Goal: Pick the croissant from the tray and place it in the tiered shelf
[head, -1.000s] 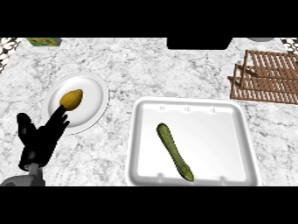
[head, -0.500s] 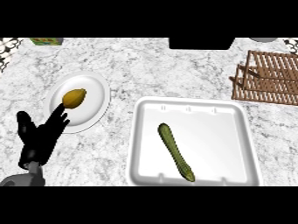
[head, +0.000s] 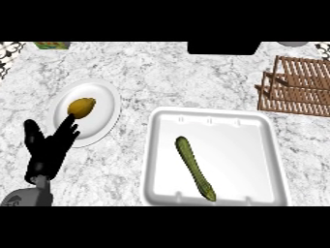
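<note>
No croissant is visible. The white tray (head: 267, 145) at the centre right of the marble counter (head: 167, 72) holds only a long green cucumber (head: 194, 167), lying lengthwise and slightly slanted, its lower end near the tray's front wall. The tiered shelf (head: 307, 87), a brown wooden slatted rack, stands at the counter's upper right, very close to the tray. On the left, a white plate (head: 103, 118) carries a yellow-brown rounded item, possibly a lemon (head: 82, 107), toward its upper half. The left hand (head: 47, 150) shows at the lower left on a grey forearm; its fingers are straight and spread, the fingertips (head: 71, 121) lying over the plate's lower left rim, just beside the lemon. It holds nothing. A green box (head: 52, 45) sits at the counter's far left edge.
</note>
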